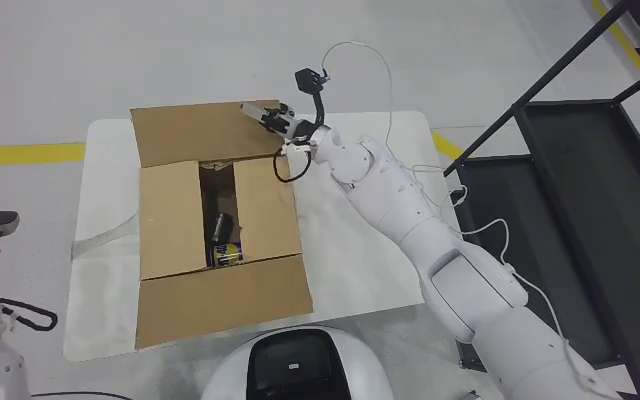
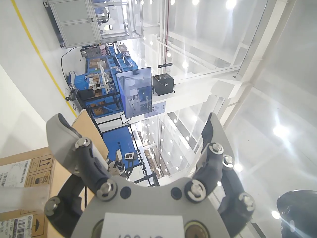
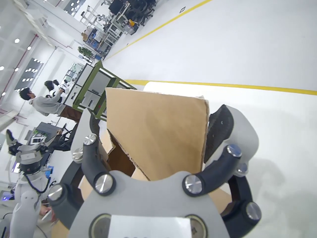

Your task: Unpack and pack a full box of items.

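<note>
The right gripper (image 3: 158, 117) had its jaws spread wide, with a corner of the far flap (image 3: 158, 137) lying between them. One pad (image 3: 219, 125) sat right against the cardboard edge, but I could not tell whether it truly gripped the flap. The left gripper (image 2: 135, 121) was spread as well, with nothing between its fingers. It pointed up toward the ceiling beside a labelled cardboard face (image 2: 24, 172); whether that belonged to the same box was unclear. The cardboard box (image 1: 170, 225) sat on the left half of the white table (image 1: 360, 250). Its far and near flaps stood open, and the left and right flaps lay over the top with a narrow gap between them. Through that gap I could see a dark object (image 1: 220, 222) and, nearer, a can with a yellow band (image 1: 226, 253). The rest of the inside was in shadow under the flaps, so anything else there could not be made out.
</note>
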Controlling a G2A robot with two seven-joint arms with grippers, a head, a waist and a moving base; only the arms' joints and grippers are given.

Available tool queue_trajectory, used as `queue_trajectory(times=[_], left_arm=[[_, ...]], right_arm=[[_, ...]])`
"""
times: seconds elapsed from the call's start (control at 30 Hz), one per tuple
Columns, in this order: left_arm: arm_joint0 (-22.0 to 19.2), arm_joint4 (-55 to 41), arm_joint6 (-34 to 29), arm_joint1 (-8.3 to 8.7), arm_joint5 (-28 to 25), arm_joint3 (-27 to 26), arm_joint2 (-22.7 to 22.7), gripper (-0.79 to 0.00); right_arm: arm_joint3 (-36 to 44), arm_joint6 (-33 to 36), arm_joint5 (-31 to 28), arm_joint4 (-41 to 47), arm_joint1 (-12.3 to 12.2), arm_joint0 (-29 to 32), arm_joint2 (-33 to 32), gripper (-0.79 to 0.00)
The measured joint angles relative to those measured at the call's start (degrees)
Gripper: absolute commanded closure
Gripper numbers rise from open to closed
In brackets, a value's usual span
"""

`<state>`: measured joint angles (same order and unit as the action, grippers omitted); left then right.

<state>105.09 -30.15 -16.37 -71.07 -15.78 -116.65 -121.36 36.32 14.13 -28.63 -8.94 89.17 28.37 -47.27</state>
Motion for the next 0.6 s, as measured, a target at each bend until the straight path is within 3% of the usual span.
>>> queue_trajectory(times=[0.27,0.6], left_arm=[[-0.8,0.9,-0.4,-0.13,0.4,0.9,-0.1,-0.785],[-1.5,2.2,-0.7,-0.33,1.2,1.5,0.8,-0.785]], right_arm=[[-0.7,6.5,-9.1,6.9,-0.4,0.8,-3.2,-0.785],[1.3,13.9,-12.0,5.2,-1.8,1.8,-4.9,-0.785]])
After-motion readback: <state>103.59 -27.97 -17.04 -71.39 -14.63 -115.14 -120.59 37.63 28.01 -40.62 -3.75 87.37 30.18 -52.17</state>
